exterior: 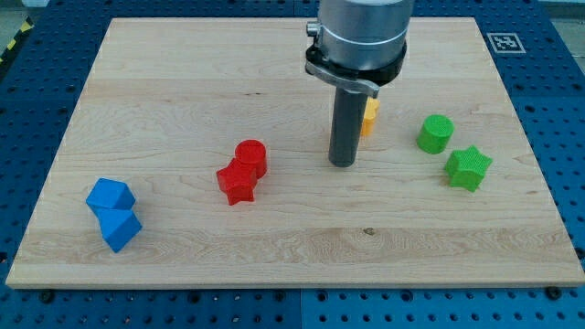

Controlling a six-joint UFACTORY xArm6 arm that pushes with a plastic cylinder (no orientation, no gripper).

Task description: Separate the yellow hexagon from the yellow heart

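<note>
A yellow block shows only as a narrow strip behind my rod, right of centre on the wooden board. Its shape cannot be made out, and I cannot tell whether it is the hexagon, the heart or both. My tip rests on the board just below and to the left of that yellow strip. The rod and the arm's grey housing hide most of the yellow.
A red cylinder touches a red star left of the tip. Two blue blocks sit together at lower left. A green cylinder and a green star lie at the right.
</note>
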